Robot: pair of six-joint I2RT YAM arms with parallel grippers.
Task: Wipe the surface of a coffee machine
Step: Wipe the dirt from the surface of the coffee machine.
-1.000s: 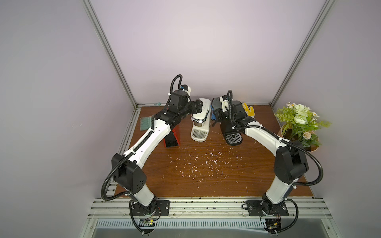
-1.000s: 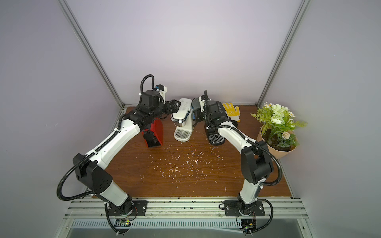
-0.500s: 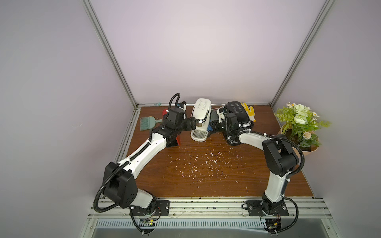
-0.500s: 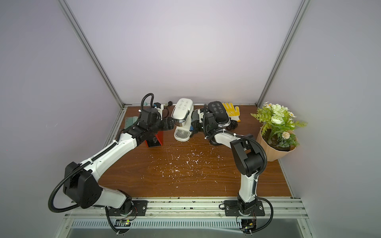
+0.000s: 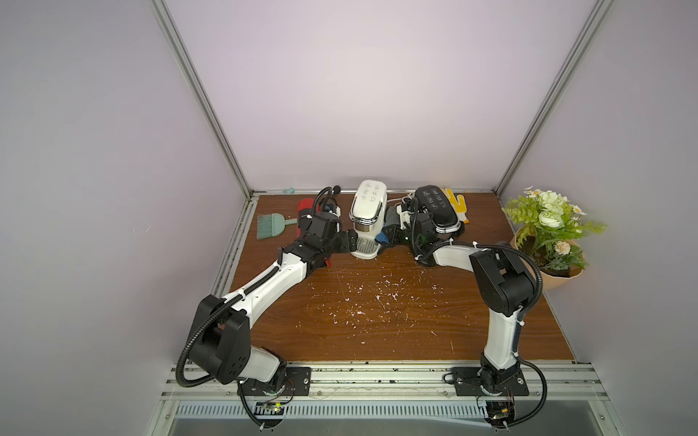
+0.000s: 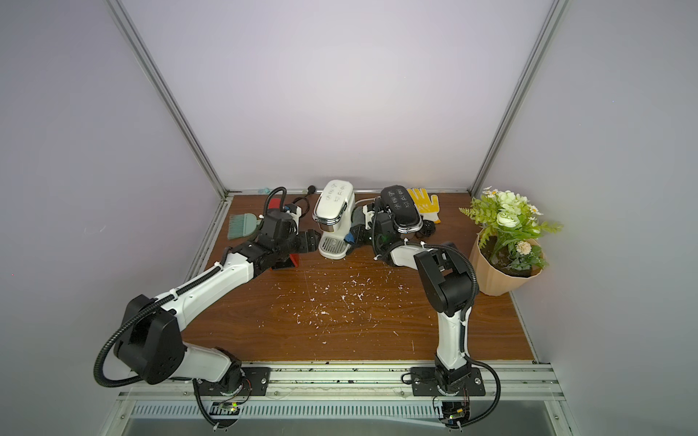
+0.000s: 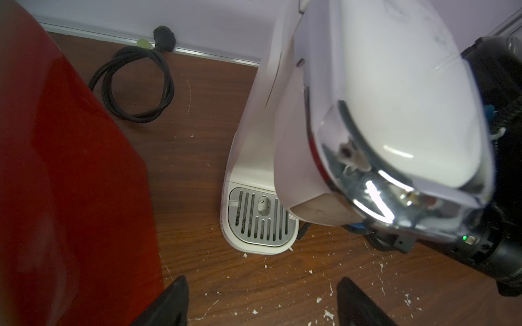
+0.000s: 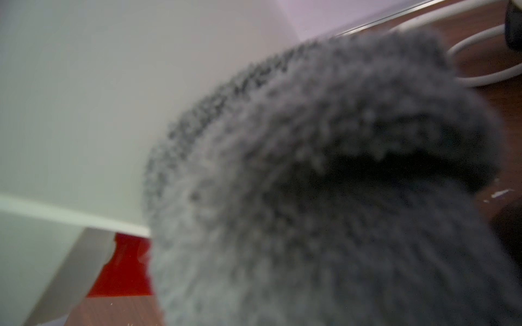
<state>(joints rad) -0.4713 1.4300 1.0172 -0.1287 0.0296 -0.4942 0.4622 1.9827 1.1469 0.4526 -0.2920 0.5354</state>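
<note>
Wiping w/ right gripper (image 5: pixel 388 237) clamped on fluffy grey cloth (image 8: pixel 310 197) at side of glossy white plastic coffee machine (image 5: pixel 367 205), rear centre btwn the grippers. Empty left gripper (image 7: pixel 262 307): jaws apart. Best: keep cloth flat, light even strokes.

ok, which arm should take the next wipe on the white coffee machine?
Right. The right gripper is shut on the grey cloth, held beside the white coffee machine. The left gripper is open and empty, near the drip tray.
</note>
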